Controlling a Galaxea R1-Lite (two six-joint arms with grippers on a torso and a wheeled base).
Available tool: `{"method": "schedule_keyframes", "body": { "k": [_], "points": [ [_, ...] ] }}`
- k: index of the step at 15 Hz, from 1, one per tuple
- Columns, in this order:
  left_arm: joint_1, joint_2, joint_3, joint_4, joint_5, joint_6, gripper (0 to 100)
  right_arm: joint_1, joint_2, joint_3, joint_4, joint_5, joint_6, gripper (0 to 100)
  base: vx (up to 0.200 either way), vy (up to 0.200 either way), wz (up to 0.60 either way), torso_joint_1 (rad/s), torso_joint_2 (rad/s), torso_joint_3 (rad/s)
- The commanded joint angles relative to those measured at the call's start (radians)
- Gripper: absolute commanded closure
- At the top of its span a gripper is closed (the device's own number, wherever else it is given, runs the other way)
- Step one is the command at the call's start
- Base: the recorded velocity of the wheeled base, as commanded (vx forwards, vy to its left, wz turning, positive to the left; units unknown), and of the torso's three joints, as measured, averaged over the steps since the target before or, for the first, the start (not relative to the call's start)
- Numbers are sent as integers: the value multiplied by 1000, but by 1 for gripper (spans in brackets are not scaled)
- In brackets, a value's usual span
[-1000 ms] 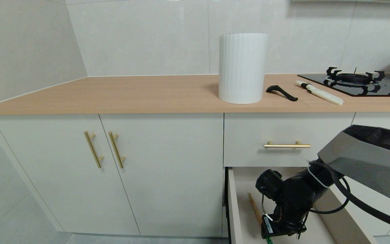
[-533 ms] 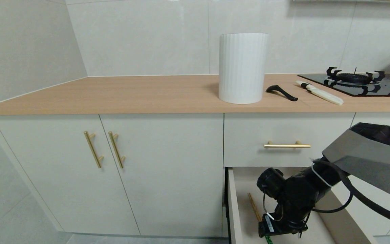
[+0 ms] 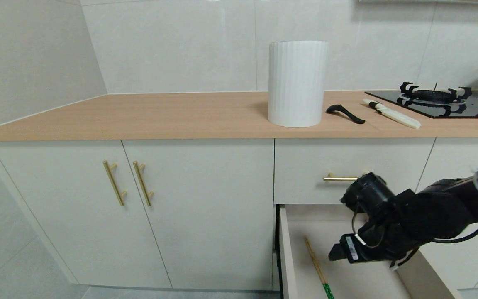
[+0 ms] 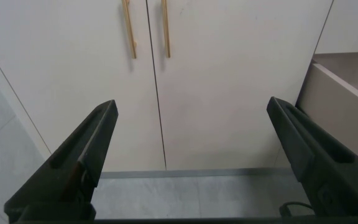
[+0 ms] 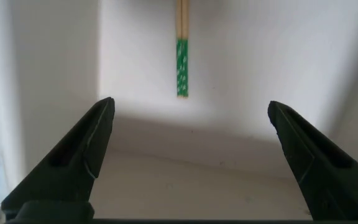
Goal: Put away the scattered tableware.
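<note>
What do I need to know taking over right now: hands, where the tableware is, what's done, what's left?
The left hand is open and empty, low in front of the cabinet doors.
The right hand is open and empty, over the open drawer.
The chopsticks lie in the drawer near its left wall.
The black utensil and white knife lie on the counter, right of the white canister.
Done: chopsticks stowed.
Left: utensil, knife, then probably shut the drawer.

Chopsticks (image 3: pixel 315 265): green end cut by lower edge. Open drawer (image 3: pixel 287 257): front cut off below. Gold drawer handle (image 3: pixel 338 179): right part hidden behind right arm (image 3: pixel 430 216). Gas hob (image 3: pixel 438 101): cut at right edge.
</note>
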Motion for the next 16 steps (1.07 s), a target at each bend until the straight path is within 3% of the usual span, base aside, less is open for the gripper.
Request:
{"method": "schedule_keyframes", "body": {
  "k": [1, 12, 16],
  "points": [
    [0, 0, 0, 0, 0, 0, 0, -76, -230, 26, -1, 1, -44, 0, 0, 0, 0, 0, 0, 0],
    [0, 0, 0, 0, 0, 0, 0, -113, -341, 26, -5, -26, -93, 0, 0, 0, 0, 0, 0, 0],
    [0, 0, 0, 0, 0, 0, 0, -113, -362, 35, -5, -26, -120, 0, 0, 0, 0, 45, -223, -231]
  ]
}}
